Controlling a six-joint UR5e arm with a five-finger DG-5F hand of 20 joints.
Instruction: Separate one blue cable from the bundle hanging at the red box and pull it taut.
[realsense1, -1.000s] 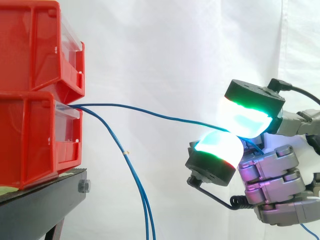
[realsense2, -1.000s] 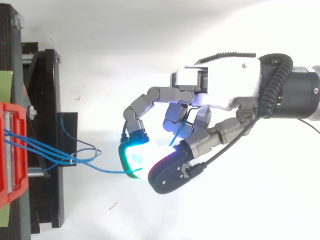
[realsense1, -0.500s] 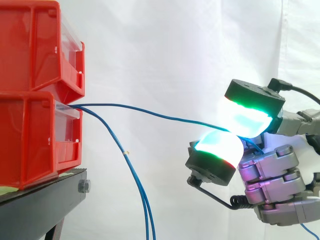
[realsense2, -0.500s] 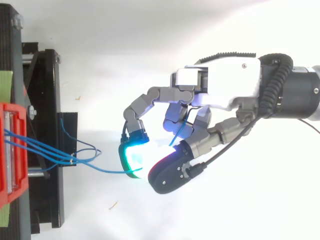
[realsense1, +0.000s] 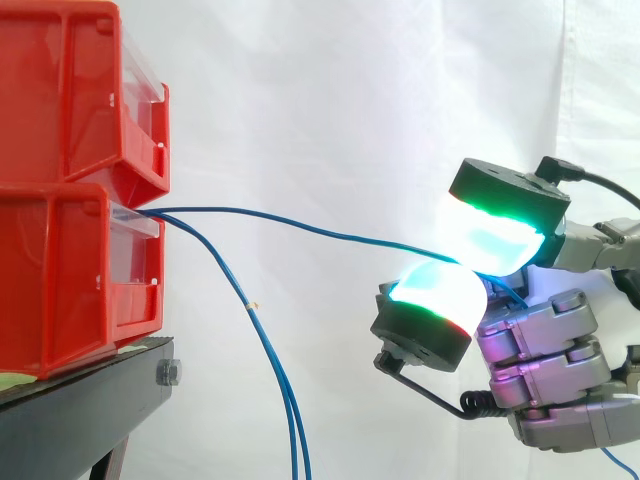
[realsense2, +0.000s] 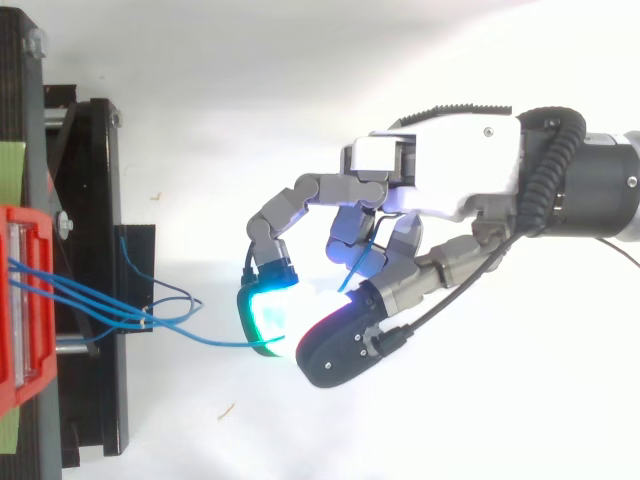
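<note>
My hand, frame right: pinching one blue cable, held away from red box at left, separating it from the bundle.

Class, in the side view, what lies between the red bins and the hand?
One blue cable spans the gap from the lower red bin to the hand; other cables hang down beside the bin.

the red bins run off the left edge in the side view. the loose blue cables drop past the bottom edge. the pinched cable vanishes between the pads of the robot hand.
</note>
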